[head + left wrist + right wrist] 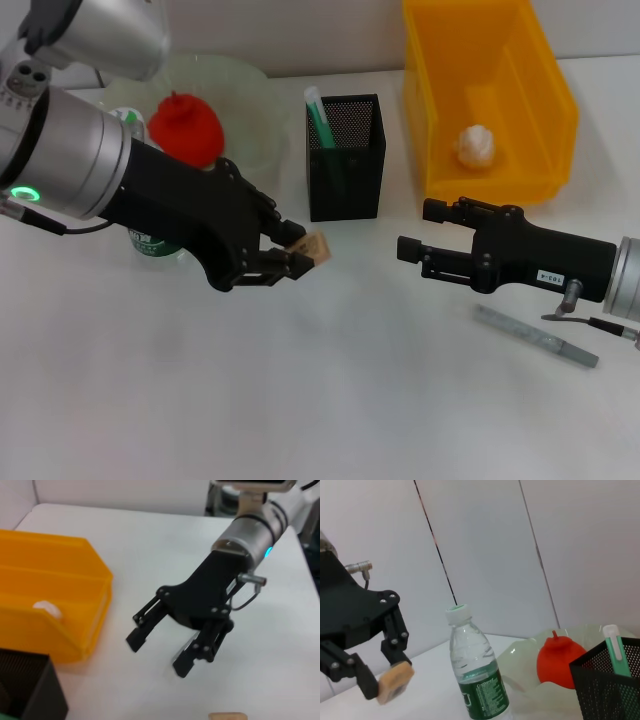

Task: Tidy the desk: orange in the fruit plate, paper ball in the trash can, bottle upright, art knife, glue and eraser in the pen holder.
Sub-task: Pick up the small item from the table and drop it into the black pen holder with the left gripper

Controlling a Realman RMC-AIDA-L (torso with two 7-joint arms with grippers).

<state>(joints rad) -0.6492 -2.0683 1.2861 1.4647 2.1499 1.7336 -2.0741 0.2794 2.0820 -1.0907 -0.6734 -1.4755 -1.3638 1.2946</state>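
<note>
Your left gripper [300,258] reaches at a downward slant toward the pen holder [345,156], jaws pinching the eraser [312,247] just short of it. Right gripper [418,230] hovers beside holder, jaws apart, empty.

1. A lab or test bay dressed up as an office desk: a plain white bench [330,400] stands against bare pale wall panels [485,545] with dark seams.
2. Desk goods sit on it: a black mesh pen holder [345,155], a water bottle [475,672], a glass fruit plate [245,110].
3. An orange plastic parts bin [500,100] serves as the trash can, more workshop than office.
4. Two robot arms reach over the bench.
</note>
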